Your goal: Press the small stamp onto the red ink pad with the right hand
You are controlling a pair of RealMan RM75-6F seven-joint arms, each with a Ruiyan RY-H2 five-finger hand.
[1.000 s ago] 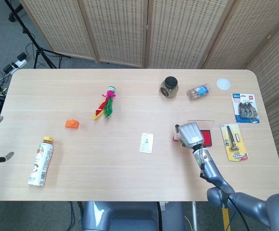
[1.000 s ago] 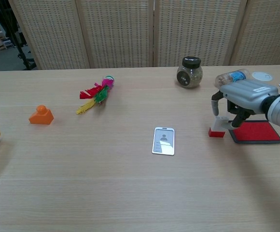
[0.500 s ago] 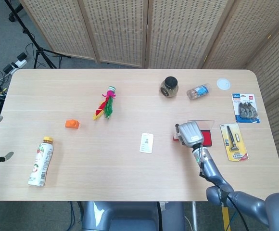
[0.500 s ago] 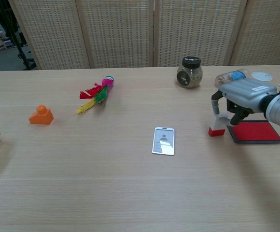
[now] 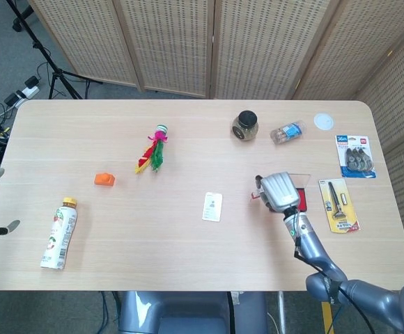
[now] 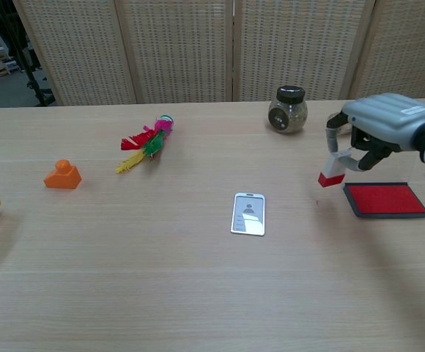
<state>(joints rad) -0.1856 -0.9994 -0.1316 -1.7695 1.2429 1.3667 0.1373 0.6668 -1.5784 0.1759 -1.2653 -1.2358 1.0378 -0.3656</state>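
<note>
At right of the chest view, the right robot hand (image 6: 377, 132) pinches the small stamp (image 6: 333, 172) above the bench (image 6: 198, 279), beside the red ink pad (image 6: 385, 199); tilted stamp may slip or ink unevenly.

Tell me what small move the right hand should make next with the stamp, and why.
Probably carry the small stamp sideways over the red ink pad. The right hand holds it in its fingers, lifted off the table and beside the pad, not above it.

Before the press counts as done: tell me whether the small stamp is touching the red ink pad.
Apart. In the chest view the right hand holds the small stamp lifted, left of the red ink pad, with bare table visible between them.
</note>
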